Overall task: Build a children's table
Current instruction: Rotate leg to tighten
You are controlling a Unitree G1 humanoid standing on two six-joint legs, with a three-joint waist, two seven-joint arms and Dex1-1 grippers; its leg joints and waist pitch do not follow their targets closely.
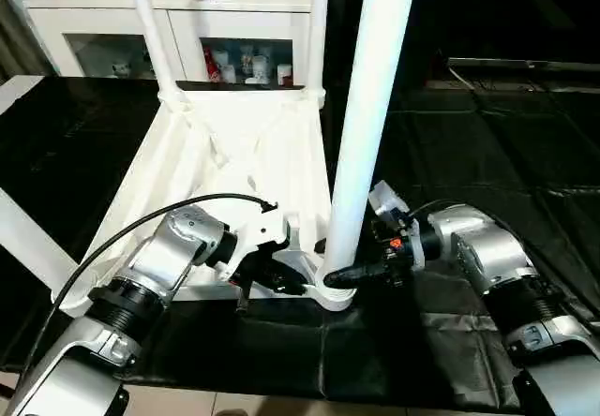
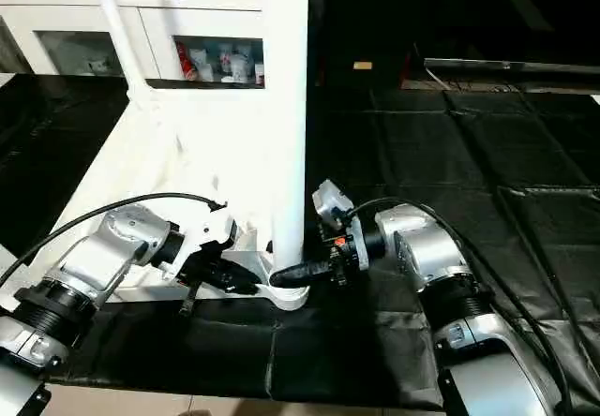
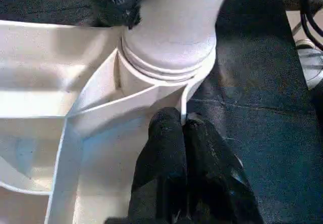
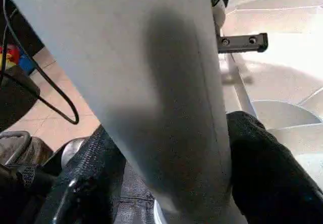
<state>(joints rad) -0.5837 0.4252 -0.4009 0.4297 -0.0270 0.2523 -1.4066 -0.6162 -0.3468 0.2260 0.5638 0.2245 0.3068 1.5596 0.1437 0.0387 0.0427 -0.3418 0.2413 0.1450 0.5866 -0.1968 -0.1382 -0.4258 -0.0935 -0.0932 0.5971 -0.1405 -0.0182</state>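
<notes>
The children's table (image 1: 234, 163) lies upside down on a black mat (image 1: 487, 154), its ribbed white underside up; two slim legs (image 1: 150, 27) stand in the far corner sockets. A thick white leg (image 1: 370, 107) stands upright in the near socket (image 1: 335, 294). The right end effector (image 2: 292, 272) is clenched around that leg's base. The left wrist view shows the left end effector (image 3: 181, 128) pinched on the rim wall beside the socket. A white cabinet (image 1: 187, 22) stands behind.

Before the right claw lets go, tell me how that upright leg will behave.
The leg looks stiff and probably light, a hollow plastic tube. Seated in the corner socket it may stand, but being tall it could lean. The right claw grips smooth plastic, likely slippery.
</notes>
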